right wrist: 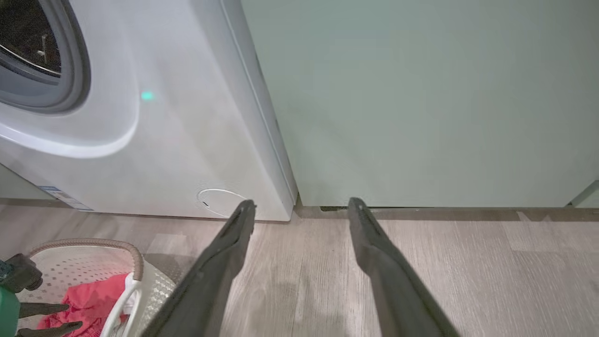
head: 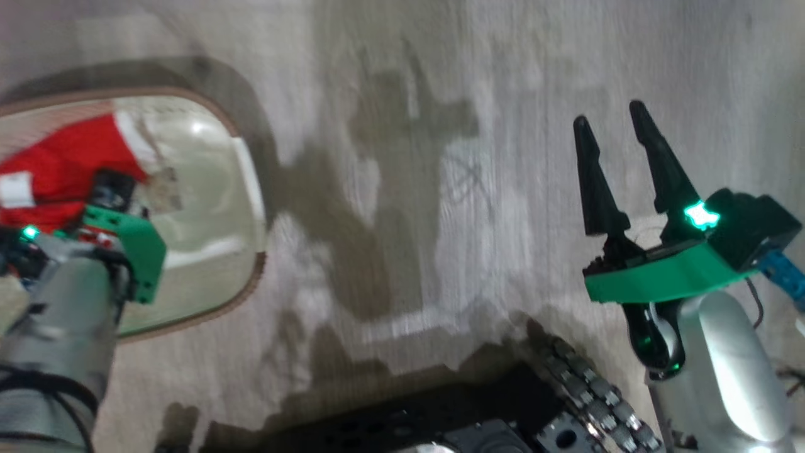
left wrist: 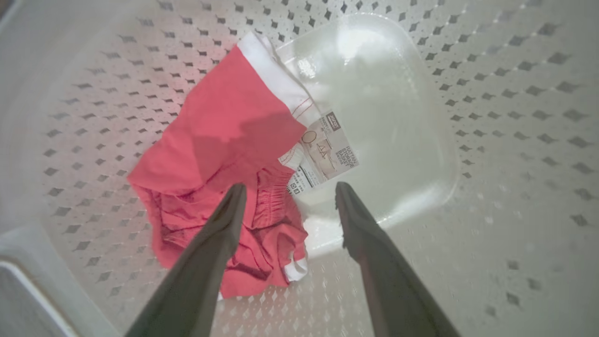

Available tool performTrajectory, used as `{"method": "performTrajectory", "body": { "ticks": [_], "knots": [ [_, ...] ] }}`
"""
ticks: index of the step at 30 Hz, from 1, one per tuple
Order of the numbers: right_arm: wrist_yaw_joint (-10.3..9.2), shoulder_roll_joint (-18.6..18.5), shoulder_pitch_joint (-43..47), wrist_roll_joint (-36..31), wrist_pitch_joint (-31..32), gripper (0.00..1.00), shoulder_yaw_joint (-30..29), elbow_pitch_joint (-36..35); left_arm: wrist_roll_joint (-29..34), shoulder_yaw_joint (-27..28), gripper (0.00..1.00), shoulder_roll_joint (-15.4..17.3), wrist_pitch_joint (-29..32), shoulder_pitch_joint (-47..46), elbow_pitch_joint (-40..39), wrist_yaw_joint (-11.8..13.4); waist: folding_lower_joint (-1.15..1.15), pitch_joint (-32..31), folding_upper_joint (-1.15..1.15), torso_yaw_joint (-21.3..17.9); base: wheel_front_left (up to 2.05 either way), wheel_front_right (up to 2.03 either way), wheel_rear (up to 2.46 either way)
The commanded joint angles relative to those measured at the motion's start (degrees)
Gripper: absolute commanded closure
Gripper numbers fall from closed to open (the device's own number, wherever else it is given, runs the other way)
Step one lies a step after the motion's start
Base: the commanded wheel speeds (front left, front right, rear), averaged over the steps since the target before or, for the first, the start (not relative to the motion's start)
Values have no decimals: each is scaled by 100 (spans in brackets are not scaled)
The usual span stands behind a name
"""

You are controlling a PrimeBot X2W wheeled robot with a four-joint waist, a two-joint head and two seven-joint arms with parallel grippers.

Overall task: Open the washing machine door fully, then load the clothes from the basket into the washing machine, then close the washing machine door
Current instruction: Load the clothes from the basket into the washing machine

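Left gripper (left wrist: 290, 185) is being held fingers apart over the clothes (left wrist: 224, 140) in the basket (left wrist: 514, 117), frame left. Right gripper (head: 609, 113) is being held spread and empty, frame right

Motion smears the head view, softening the rim of the basket (head: 214, 189). That view's left edge cuts off the basket, and the left arm (head: 63, 314) covers the lower part of the clothes (head: 69, 163). In the right wrist view the opening of the washing machine (right wrist: 164, 140) runs off the top left corner, and its sticker (right wrist: 61, 195) is too small to read. In the left wrist view the clothes overlap the edge of the label (left wrist: 327, 150).
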Motion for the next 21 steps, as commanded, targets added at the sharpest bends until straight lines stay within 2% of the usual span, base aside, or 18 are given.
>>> {"method": "performTrajectory", "body": {
  "ticks": [1,11,14,16,21],
  "knots": [
    [0,49,40,65,-53,0,146,-192,-24,165,0,309,18,-17,-5,41,-1,402,0,-327,0,0,0],
    [0,62,-295,397,-53,0,443,-261,-270,370,0,909,437,-518,74,169,-1,1022,0,-792,0,0,0],
    [0,62,-343,493,-53,0,480,-282,-374,486,0,1079,336,-695,66,366,-1,1175,0,-900,0,0,0],
    [0,62,-356,546,-53,0,485,-282,-477,579,0,1112,353,-769,72,465,-1,1247,0,-949,0,0,0],
    [0,63,-310,573,-53,0,489,-278,-588,622,0,1111,597,-845,90,517,-1,1281,0,-984,0,0,0]
  ]
}}
